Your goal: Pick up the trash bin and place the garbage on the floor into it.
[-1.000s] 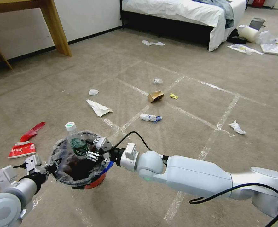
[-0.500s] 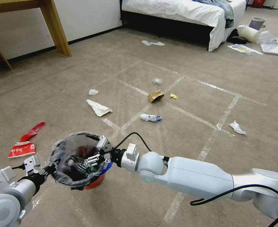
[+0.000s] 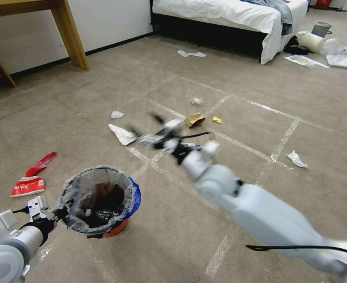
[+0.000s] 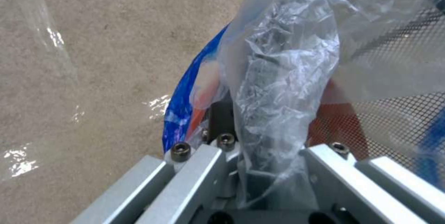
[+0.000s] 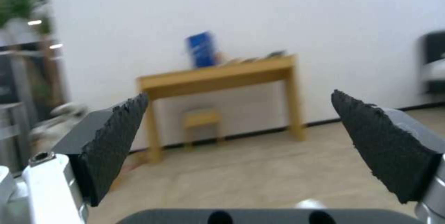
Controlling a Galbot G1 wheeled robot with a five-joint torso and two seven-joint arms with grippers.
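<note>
Low at the robot's left, the trash bin [image 3: 98, 200] hangs off the carpet, its rim clamped in the left gripper [image 3: 61, 212]. Above the floor beyond it, the right gripper [image 3: 146, 127] spreads wide and empty, near a white paper scrap [image 3: 122, 135] and brown carton [image 3: 194, 119].

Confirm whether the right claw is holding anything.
No. In the right wrist view the right claw has its pads spread wide with nothing between them.

Matt carpet [image 3: 260, 90], crinkly glossy (clear) bin liner [image 4: 278, 60]
</note>
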